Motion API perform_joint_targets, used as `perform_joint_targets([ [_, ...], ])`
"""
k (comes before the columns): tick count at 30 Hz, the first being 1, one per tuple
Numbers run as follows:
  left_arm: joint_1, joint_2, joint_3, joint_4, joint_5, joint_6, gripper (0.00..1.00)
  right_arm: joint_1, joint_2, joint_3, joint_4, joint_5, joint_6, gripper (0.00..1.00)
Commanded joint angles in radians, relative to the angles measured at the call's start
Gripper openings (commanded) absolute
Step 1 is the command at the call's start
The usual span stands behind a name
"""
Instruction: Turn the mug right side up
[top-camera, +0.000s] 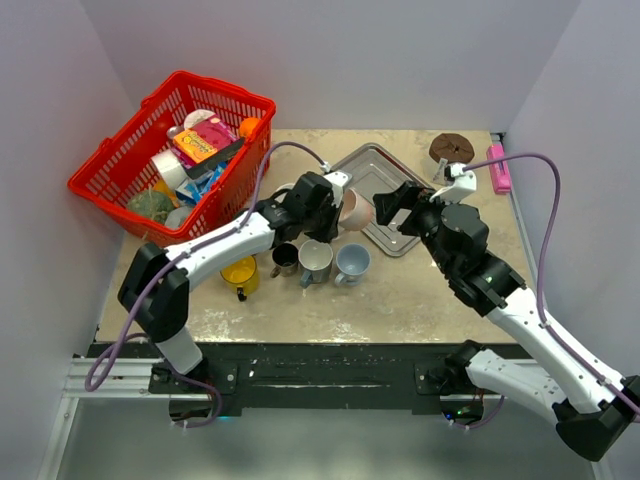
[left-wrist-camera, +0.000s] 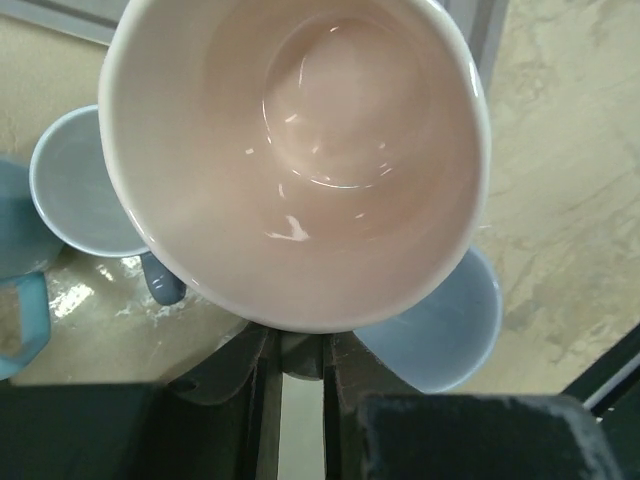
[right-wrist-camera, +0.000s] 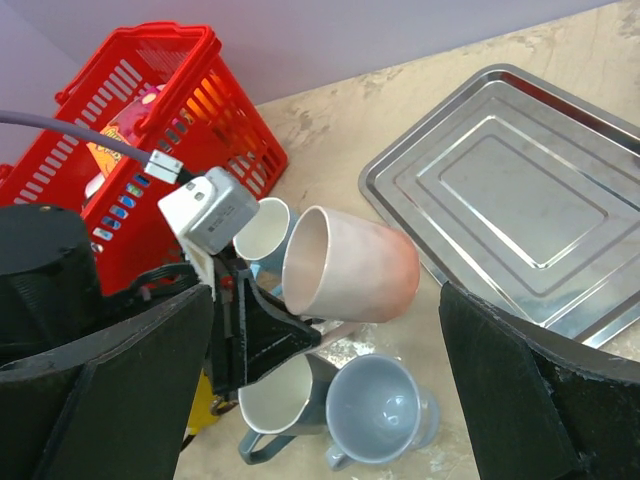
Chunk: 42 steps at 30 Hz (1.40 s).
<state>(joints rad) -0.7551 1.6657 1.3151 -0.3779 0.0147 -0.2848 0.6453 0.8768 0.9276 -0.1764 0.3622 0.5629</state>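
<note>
The pink mug hangs in the air on its side, its mouth facing left. My left gripper is shut on its handle. In the left wrist view the mug's empty inside fills the frame above the left gripper. In the right wrist view the mug lies sideways above several upright mugs, and the left gripper holds it. My right gripper is open and empty, just right of the mug over the tray's near edge; its wide-spread fingers frame the view.
A steel tray lies behind the mug. Upright mugs stand below: yellow, dark, grey-blue and light blue. A red basket of items sits at the back left. A brown disc and a pink object lie back right.
</note>
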Motion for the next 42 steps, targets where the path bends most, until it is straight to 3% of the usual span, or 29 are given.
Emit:
perform_joint_targets([
  [1, -0.004, 0.038, 0.130, 0.047, -0.103, 0.082, 0.00, 0.001, -0.006, 0.010, 0.003, 0.041, -0.017, 0.98],
  [8, -0.012, 0.201, 0.354, -0.114, -0.186, 0.197, 0.00, 0.002, 0.011, 0.011, 0.000, 0.034, -0.027, 0.98],
  [21, -0.027, 0.227, 0.276, -0.177, -0.162, 0.199, 0.00, 0.001, 0.011, -0.010, 0.002, 0.053, -0.018, 0.98],
  [42, -0.050, 0.325, 0.335, -0.300, -0.193, 0.231, 0.00, 0.001, -0.027, -0.001, -0.028, 0.104, -0.006, 0.98],
])
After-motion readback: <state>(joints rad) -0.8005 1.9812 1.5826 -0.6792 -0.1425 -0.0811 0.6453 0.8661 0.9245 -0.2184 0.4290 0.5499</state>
